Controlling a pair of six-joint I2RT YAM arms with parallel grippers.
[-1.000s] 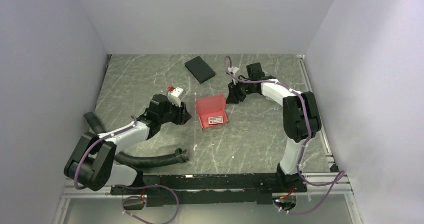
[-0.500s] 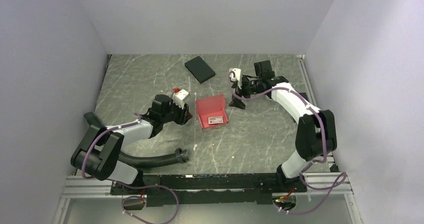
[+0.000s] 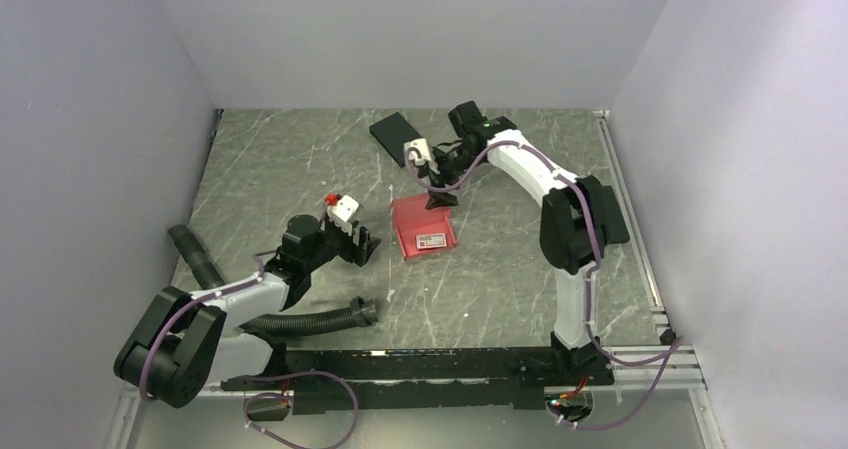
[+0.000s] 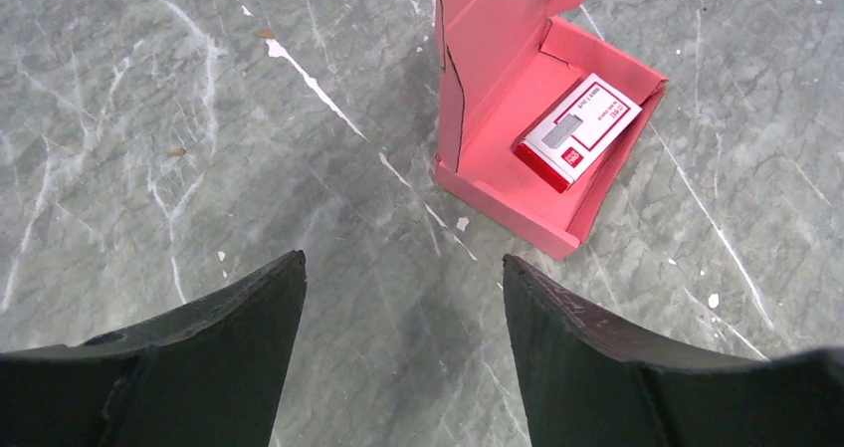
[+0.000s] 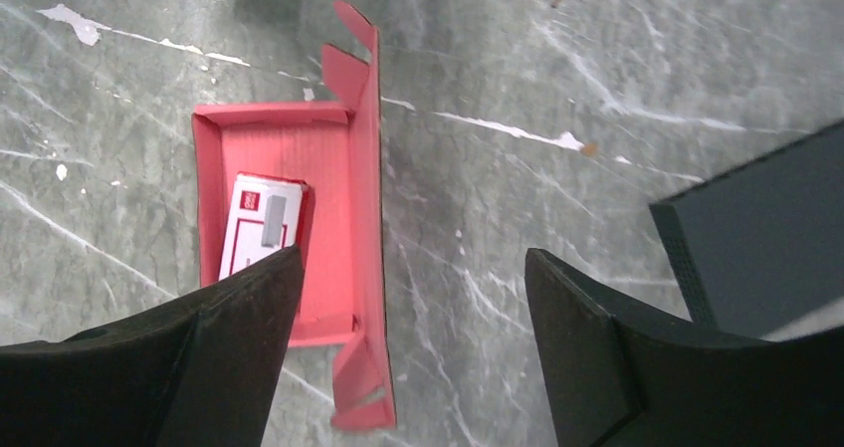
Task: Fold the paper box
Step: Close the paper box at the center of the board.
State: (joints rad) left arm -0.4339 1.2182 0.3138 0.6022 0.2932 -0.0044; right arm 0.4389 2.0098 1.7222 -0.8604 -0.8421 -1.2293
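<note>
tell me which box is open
The pinkish-red paper box: its lid stands up, showing a small red-and-white carton inside. The black box and that carton are closed.

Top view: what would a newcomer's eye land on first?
The pinkish-red paper box at mid-table, lid up, with a small red-and-white carton inside. The right gripper hangs open over its far edge, the left gripper open just short of its left side; a black flat box lies behind.

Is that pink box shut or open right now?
Open. The paper box has its lid standing up, and the red-and-white carton inside lies in plain view.
</note>
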